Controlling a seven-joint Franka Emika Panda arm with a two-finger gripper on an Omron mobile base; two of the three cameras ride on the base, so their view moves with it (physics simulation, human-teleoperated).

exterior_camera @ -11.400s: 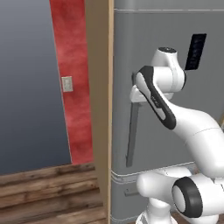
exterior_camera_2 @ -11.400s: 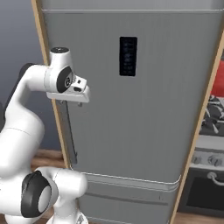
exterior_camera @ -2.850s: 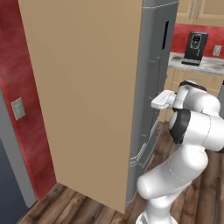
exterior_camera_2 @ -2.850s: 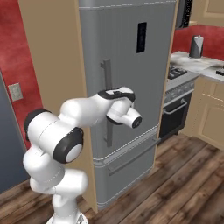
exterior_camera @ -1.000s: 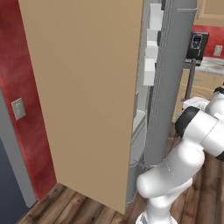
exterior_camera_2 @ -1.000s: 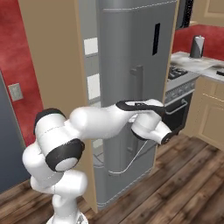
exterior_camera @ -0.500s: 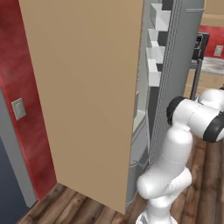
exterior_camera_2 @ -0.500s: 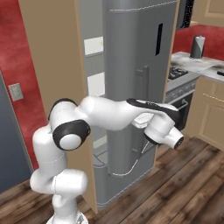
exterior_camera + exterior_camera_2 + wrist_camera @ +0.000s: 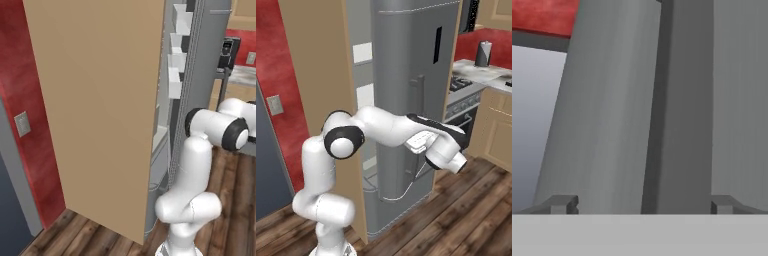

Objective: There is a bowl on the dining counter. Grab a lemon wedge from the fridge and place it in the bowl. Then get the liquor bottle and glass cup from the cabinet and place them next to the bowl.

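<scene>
Hand [image 9: 641,204]: bottom edge of the hand view, fingertips far apart, holding nothing; it has just let go of the bar handle [image 9: 417,107].
Fridge [image 9: 406,75]: centre of the right base view, door now swung open, white shelves [image 9: 176,65] exposed upper right in the left base view.
Lemon wedge: not discernible; swinging the fridge door wider open looks next.

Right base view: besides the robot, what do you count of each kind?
Tall grey fridge: 1
Grey stove with dark oven door: 1
Dark cylindrical canister: 1
Pale wall switch plate: 1
Total: 4
</scene>
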